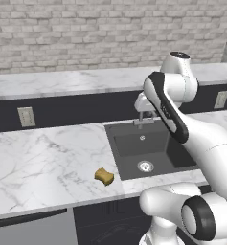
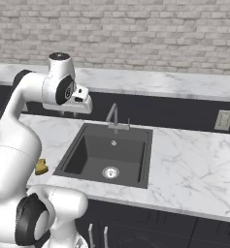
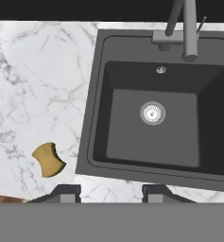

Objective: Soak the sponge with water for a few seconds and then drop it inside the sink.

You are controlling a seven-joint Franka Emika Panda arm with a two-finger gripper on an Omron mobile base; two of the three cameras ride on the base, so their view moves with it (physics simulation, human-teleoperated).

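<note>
On the left, the sponge (image 3: 48, 159) lies untouched on the marble counter (image 1: 43, 158), near its front edge and just beside the left rim of the sink (image 3: 99, 94), so by my reading the task sits at its first step: reaching for the sponge. The hand (image 3: 111, 193) hangs high over the counter's front edge, its fingertips (image 3: 66, 193) set wide apart with nothing between them. The next move calls for shifting left and coming down over the sponge before closing. To the right, the faucet (image 3: 186, 28) arches over the basin and no stream of water shows, so it seems the tap must be opened. In the left base view the arm covers the sink's right part; in the right base view the arm half hides the sponge.
</note>
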